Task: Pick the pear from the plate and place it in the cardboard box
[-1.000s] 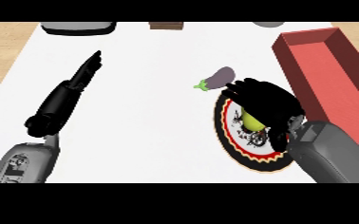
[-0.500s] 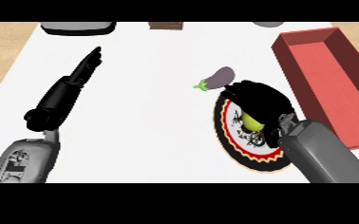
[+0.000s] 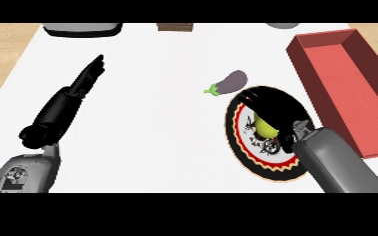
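At the far left I saw the left hand (image 3: 83, 81) lying over the white worktop (image 3: 155, 135), fingers straight and holding nothing. Right of the middle an aubergine (image 3: 229, 82) lay just beside the patterned plate (image 3: 244, 152). The pear (image 3: 264, 126) sat on that plate, tucked under my right hand (image 3: 277, 107), whose fingers stretched out over it and hid most of it. A red open box (image 3: 314, 70) stood near the plate's right side.
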`<action>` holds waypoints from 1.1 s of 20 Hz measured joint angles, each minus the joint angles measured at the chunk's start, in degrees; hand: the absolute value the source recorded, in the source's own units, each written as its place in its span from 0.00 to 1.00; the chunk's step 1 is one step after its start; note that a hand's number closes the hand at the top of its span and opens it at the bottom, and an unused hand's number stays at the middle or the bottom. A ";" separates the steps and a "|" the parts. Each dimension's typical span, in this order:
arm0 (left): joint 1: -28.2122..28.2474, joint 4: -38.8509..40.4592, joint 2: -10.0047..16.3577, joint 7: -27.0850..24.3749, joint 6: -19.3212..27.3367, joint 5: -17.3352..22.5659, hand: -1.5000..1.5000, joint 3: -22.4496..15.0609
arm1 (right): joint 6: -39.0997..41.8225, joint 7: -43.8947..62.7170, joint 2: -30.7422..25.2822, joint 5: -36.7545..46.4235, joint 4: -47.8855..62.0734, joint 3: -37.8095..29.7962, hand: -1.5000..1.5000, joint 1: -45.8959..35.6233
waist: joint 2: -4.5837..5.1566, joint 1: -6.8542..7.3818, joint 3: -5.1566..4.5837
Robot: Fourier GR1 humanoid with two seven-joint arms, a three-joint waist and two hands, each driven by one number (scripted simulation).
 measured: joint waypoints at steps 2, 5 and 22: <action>-0.41 1.74 -0.70 -1.41 0.02 -0.76 0.50 0.06 | -0.90 -0.58 0.55 1.49 1.30 -0.42 0.00 0.47 | 0.02 -0.06 0.00; -1.31 1.86 -1.31 -0.54 -0.32 -0.98 0.50 0.70 | -0.92 -1.83 1.32 2.95 2.04 -1.65 0.00 1.19 | 0.01 -0.11 0.00; -0.59 1.43 -2.20 -0.95 -2.05 -2.06 0.50 2.05 | -18.46 -15.07 5.24 9.30 11.65 -3.42 1.00 -0.37 | -0.06 0.05 -0.07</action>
